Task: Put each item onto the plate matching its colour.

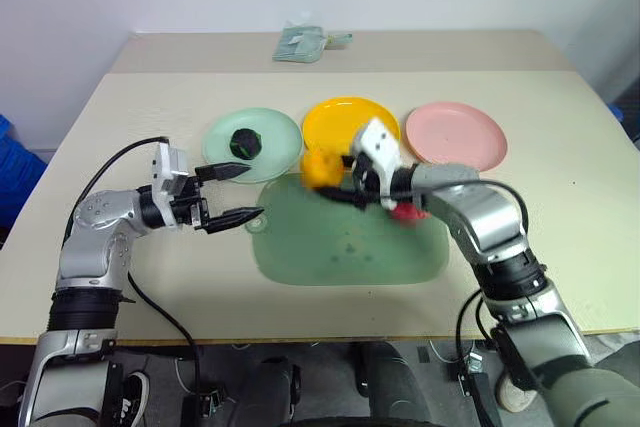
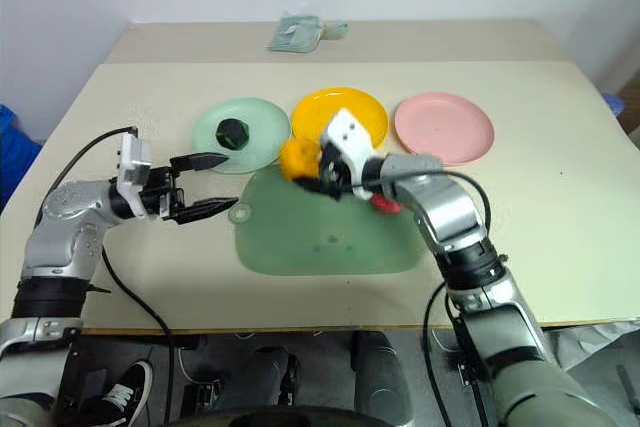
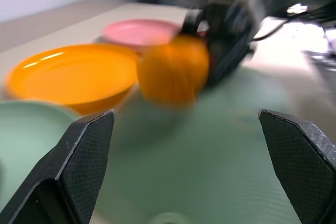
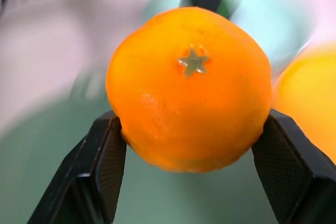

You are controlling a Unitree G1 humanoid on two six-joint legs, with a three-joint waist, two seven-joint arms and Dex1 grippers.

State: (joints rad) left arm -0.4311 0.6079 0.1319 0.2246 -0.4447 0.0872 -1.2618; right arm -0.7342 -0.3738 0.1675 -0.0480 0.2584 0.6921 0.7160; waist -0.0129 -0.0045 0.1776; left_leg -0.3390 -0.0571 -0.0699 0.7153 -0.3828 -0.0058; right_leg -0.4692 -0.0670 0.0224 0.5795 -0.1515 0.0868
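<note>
Beige tabletop (image 1: 560, 247) against a pale wall, wide and mostly bare. Largest on it — translucent green mat (image 1: 350, 247), near the front edge. Behind the mat, three plates in a row: mint green plate (image 1: 275, 147) toward the robot's left, yellow plate (image 1: 335, 122) in the middle, pink plate (image 1: 455, 134) toward the right. At the far edge, well apart from everything, pale green cloth bundle (image 1: 303, 43).

Right gripper (image 4: 189, 145) clamped on the orange item (image 4: 189, 87), one finger pressed to each side, star-shaped stem mark facing the wrist camera. Held clear of the mat at its far edge, just beside the yellow plate's near rim, not yet over it. Left gripper (image 1: 232, 194) with jaws spread wide and empty, hanging level near the mat's left corner, just in front of the mint plate.

Dark green-black item (image 1: 245, 141) resting on the mint green plate — that one judged done. Red item (image 1: 406, 212) lying on the mat, partly hidden behind the right forearm, near the pink plate but not on it.

By the look of things: one of three placed, orange in hand and close to its plate, red untouched.
</note>
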